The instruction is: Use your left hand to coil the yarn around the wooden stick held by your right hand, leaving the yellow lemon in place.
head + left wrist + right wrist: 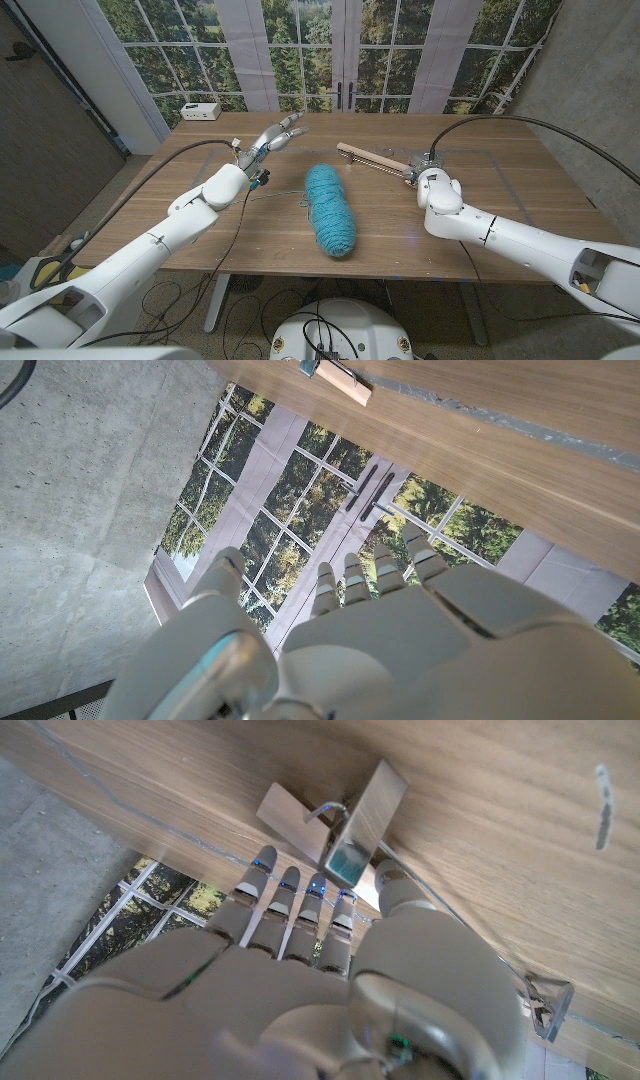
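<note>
A teal yarn skein (330, 208) lies in the middle of the wooden table (510, 190), with a thin loose strand (283, 193) trailing toward my left arm. The wooden stick (365, 155) (375, 805) lies slanted on the table beyond the skein. My right hand (418, 170) (300, 950) is at the stick's right end, which sits between its straight fingers and thumb. My left hand (272, 137) (380, 620) hovers above the table left of the stick, fingers spread, holding nothing. The stick's far end (338, 378) shows in the left wrist view.
A small white box (200, 110) stands at the table's far left corner. Windows and a concrete wall rise behind the table. Bare wood surrounds the skein on both sides.
</note>
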Motion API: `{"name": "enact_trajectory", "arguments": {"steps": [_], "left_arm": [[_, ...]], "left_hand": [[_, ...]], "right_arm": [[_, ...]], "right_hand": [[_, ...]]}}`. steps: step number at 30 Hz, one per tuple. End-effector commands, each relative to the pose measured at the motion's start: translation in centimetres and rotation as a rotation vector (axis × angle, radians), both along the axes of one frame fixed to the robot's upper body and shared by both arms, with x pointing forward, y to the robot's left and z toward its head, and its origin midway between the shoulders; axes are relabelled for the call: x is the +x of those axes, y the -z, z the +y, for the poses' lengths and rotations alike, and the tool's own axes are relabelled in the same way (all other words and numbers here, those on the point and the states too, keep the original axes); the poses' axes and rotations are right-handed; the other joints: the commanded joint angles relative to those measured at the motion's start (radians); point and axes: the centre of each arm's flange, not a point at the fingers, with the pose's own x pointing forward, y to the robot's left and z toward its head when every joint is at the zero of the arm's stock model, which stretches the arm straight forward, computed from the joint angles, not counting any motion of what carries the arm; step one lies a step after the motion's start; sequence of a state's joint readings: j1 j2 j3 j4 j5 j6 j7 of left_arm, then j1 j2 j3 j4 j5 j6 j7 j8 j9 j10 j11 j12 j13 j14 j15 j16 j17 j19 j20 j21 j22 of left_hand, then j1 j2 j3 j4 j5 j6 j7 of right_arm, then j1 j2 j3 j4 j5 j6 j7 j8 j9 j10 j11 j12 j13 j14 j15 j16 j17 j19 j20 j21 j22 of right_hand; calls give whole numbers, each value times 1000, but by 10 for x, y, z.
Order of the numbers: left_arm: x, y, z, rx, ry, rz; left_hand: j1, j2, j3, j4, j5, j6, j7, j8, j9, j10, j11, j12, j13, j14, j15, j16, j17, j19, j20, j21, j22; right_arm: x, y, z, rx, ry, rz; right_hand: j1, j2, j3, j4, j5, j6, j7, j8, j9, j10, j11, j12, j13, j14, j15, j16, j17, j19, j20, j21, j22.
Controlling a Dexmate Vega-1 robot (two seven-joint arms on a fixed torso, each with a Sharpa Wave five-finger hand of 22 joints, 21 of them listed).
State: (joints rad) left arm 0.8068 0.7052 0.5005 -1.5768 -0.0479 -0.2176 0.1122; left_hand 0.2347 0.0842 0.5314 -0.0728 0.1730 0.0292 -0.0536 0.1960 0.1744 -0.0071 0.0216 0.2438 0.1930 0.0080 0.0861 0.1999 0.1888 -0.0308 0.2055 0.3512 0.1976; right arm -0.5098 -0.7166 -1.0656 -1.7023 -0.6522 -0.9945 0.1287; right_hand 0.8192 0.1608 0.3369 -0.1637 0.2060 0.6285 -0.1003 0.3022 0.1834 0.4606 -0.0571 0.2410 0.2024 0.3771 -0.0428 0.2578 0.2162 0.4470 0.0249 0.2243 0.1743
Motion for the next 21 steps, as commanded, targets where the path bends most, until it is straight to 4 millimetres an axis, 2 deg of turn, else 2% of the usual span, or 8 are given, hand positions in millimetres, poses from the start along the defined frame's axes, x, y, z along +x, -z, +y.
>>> {"name": "enact_trajectory", "arguments": {"steps": [1,6,9,10,13,17,20,21], "left_arm": [[1,1,1,-8,15,1],[0,1,2,-14,15,-5],[-1,1,3,-15,14,-5],[-1,2,3,-15,11,-5],[0,2,4,-20,12,3],[-1,1,4,-19,19,0],[-1,1,4,-17,20,2],[-1,0,4,-15,22,2]], "left_hand": [[-12,0,0,5,-1,3,-2,-3,6,2,4,-2,5,-2,3,-1,3,-4,7,-1,4],[-16,0,-2,8,-1,2,-1,-4,6,1,5,-3,5,-1,3,0,3,-4,8,-1,4],[-19,0,-3,9,-1,3,0,-4,5,1,4,-4,5,-2,4,-1,3,-4,8,-1,4],[-19,0,-3,10,-1,3,-1,-4,5,1,4,-4,5,-2,4,-1,3,-4,8,-1,4],[-22,1,-4,11,-1,3,-1,-5,5,1,4,-4,5,-1,5,0,3,-4,8,-2,5],[-24,1,-6,12,0,4,0,-5,5,1,4,-5,5,-2,5,-1,3,-4,7,-2,5],[-27,1,-7,14,0,3,-2,-5,5,2,5,-5,5,-2,6,-1,4,-4,7,-2,5],[-28,1,-7,14,0,3,-1,-5,5,2,5,-5,5,-1,6,0,4,-4,7,-2,5]], "right_arm": [[4,5,-1,-24,31,26],[7,4,-1,-18,56,80],[9,4,-1,-18,65,104],[10,5,-1,-24,70,103],[10,6,0,-38,74,88],[8,7,1,-66,65,47],[7,7,2,-75,58,31],[7,7,2,-75,55,23]], "right_hand": [[25,4,5,7,-7,82,-7,24,3,48,0,6,5,16,-107,16,8,5,-4,-5,5],[58,9,18,-3,-7,84,-5,12,1,91,-1,15,5,60,-127,36,12,17,-13,-3,5],[116,1,33,-6,-13,63,-14,-17,2,151,-13,23,7,185,-144,103,37,69,-25,15,8],[121,-1,33,-7,-13,66,-16,-17,2,156,-14,24,7,199,-148,112,41,75,-28,17,8],[170,-11,32,-14,-14,124,-30,-6,3,226,-17,43,12,268,-173,167,79,105,-42,28,12],[293,-30,16,-18,-9,183,-45,-15,6,366,-30,130,59,372,-184,292,210,148,-67,53,21],[381,-39,0,-13,-9,248,-38,-15,12,440,-41,206,110,433,-189,370,317,169,-77,76,30],[386,-37,-8,-6,-10,286,-33,-4,15,462,-43,227,123,446,-190,384,338,173,-79,82,33]]}}
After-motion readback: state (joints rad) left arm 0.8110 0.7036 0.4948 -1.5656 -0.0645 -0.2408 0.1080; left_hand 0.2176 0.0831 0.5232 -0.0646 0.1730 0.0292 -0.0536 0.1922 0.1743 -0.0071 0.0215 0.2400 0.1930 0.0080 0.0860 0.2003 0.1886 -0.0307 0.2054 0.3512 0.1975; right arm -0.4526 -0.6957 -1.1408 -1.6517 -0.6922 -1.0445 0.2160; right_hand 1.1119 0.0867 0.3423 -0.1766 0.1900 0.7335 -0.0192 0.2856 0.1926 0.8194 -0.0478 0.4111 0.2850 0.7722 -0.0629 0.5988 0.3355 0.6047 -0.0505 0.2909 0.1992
